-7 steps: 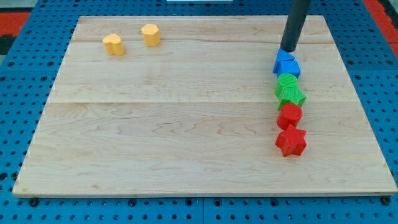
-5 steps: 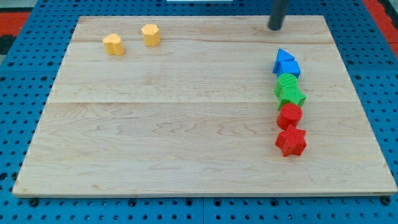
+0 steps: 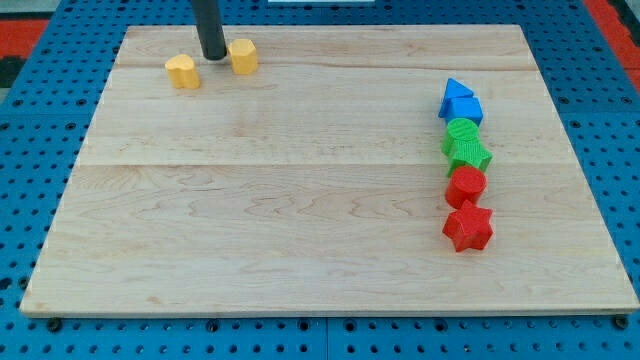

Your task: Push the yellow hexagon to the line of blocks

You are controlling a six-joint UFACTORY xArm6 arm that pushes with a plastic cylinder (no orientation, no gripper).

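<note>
The yellow hexagon [image 3: 243,55] sits near the board's top left. A yellow heart-shaped block [image 3: 182,71] lies to its left. My tip [image 3: 212,56] stands between the two, just left of the hexagon and close to it. At the view's right a line of blocks runs top to bottom: a blue triangle [image 3: 455,90], a blue block [image 3: 463,107], a green round block [image 3: 461,130], a green star [image 3: 468,153], a red round block [image 3: 466,185] and a red star [image 3: 467,228].
The wooden board [image 3: 300,200] rests on a blue pegboard surface [image 3: 25,150]. Red edging shows at the view's top corners.
My tip has moved from beside the blue triangle at the right, along the board's top, to between the two yellow blocks at the left. No block has moved.
</note>
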